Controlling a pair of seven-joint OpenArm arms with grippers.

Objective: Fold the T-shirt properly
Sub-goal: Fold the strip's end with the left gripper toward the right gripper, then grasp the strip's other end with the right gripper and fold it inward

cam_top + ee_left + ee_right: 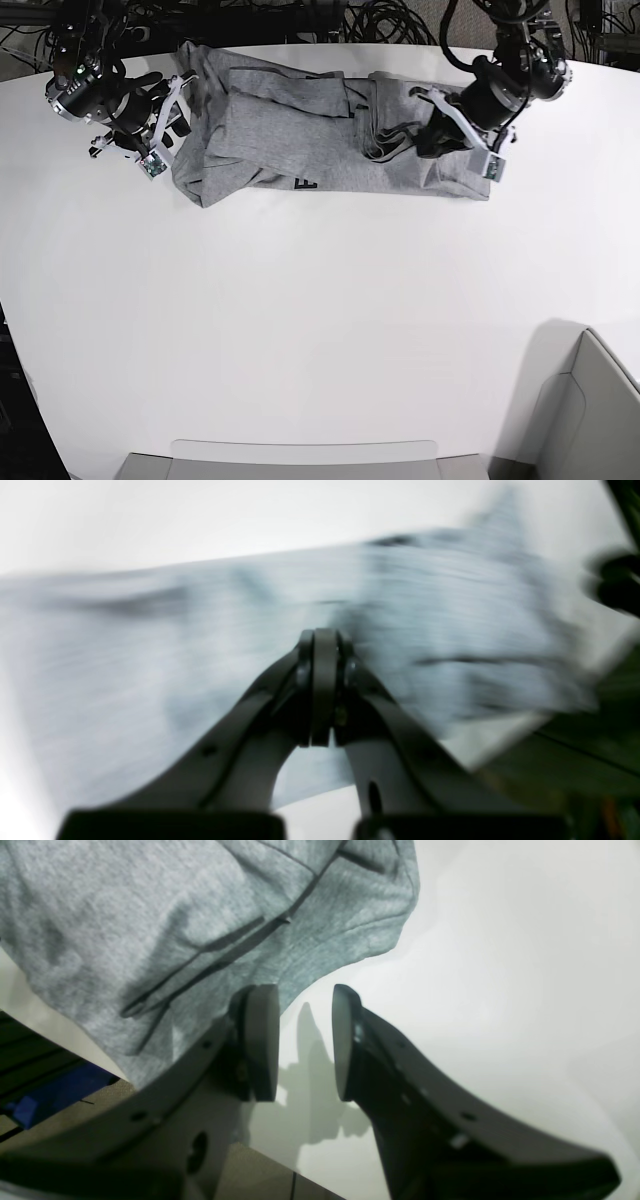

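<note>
The heather-grey T-shirt (pixel 300 130) lies bunched lengthwise along the far side of the white table (pixel 320 320), with a bit of black lettering (pixel 305 183) showing at its near edge. My left gripper (pixel 432 125) hovers over the shirt's right end. The left wrist view is blurred with motion, and there the left gripper (pixel 325 645) is shut with no cloth seen between its pads, the T-shirt (pixel 200 645) behind it. My right gripper (pixel 302 1040) stands open at the shirt's left end. One of its fingers (pixel 260 1040) overlaps the T-shirt (pixel 175 925) edge, the other is over bare table.
Grey bins sit at the near edge (pixel 300 460) and the near right corner (pixel 590 420). Cables (pixel 380 20) crowd the back edge. In the right wrist view the table edge shows, with a blue object (pixel 55 1095) below it.
</note>
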